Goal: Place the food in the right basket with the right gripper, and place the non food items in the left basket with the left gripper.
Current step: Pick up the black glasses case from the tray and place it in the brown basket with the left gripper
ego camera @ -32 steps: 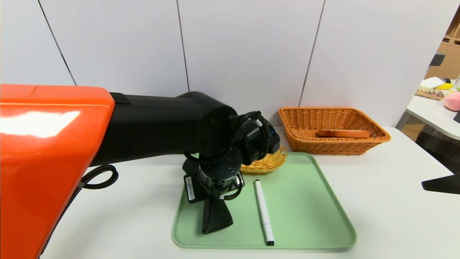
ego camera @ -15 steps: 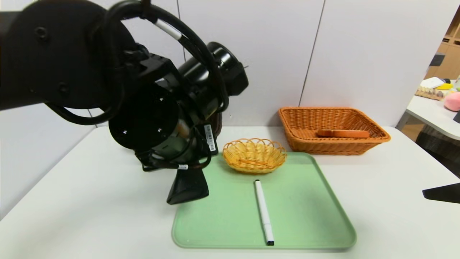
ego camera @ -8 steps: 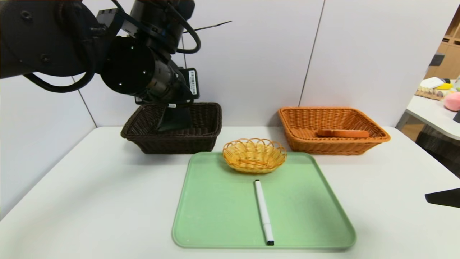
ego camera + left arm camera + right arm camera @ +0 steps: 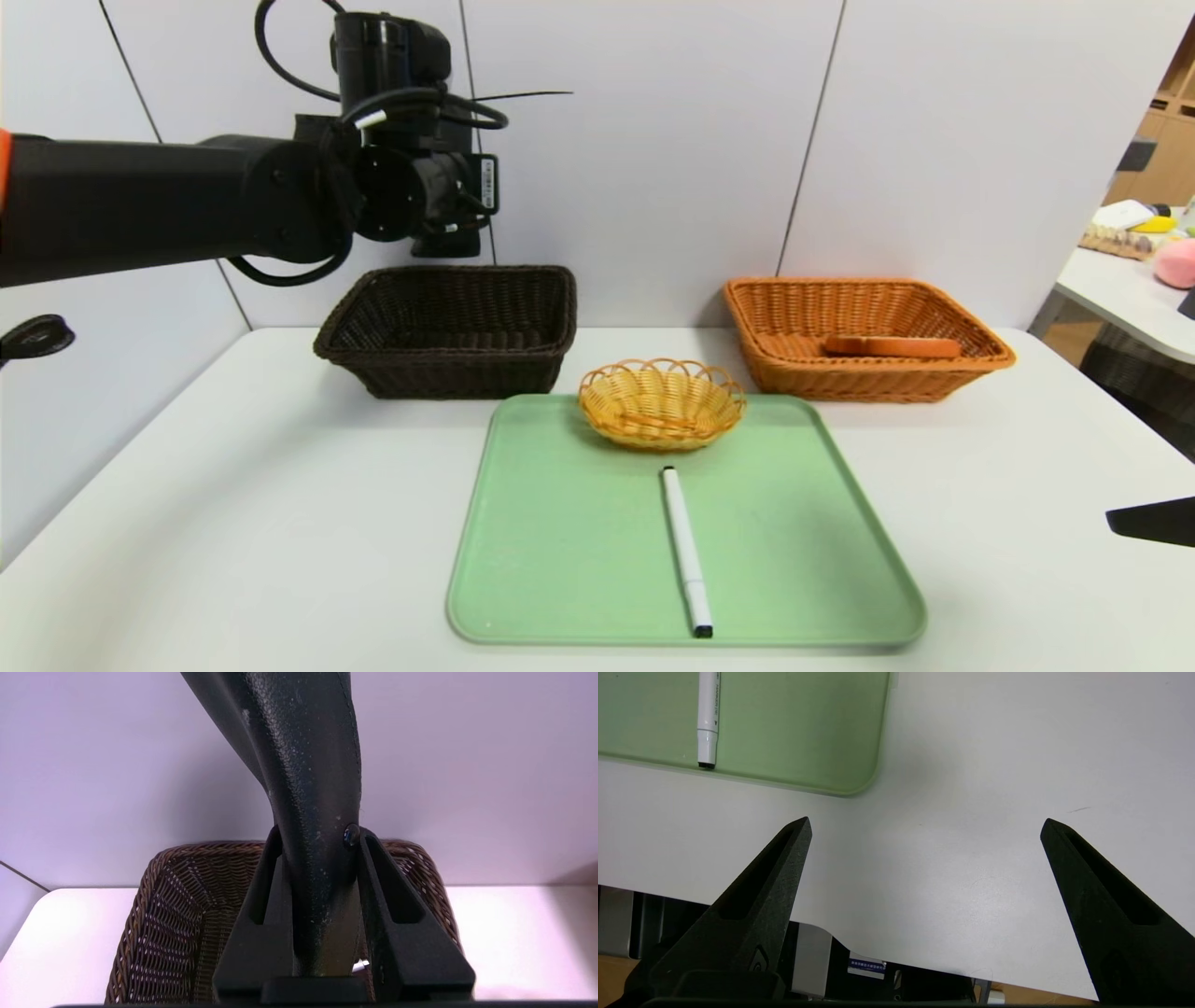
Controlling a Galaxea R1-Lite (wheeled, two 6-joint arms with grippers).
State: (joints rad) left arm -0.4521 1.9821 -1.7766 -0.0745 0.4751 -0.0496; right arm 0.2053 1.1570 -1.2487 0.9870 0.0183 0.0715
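My left gripper (image 4: 320, 833) is shut on a black, grainy, tapered item (image 4: 308, 765) with a small rivet, held high over the dark brown left basket (image 4: 168, 914). In the head view the left wrist (image 4: 420, 187) hangs above that basket (image 4: 448, 327) and hides the fingers. The orange right basket (image 4: 868, 308) holds a brown piece of food (image 4: 892, 346). A white marker pen (image 4: 684, 551) lies on the green tray (image 4: 560, 560). My right gripper (image 4: 924, 821) stands open and empty over the bare table near the front right edge.
A small yellow wicker bowl (image 4: 661, 401) sits at the tray's far edge, between the two baskets. The wall stands right behind the baskets. In the right wrist view the pen (image 4: 708, 718) and the tray's corner (image 4: 808, 728) lie beyond the fingertips.
My left arm has lifted off the tray with the black item and swung back and left to a spot high above the dark basket. The right gripper has barely moved.
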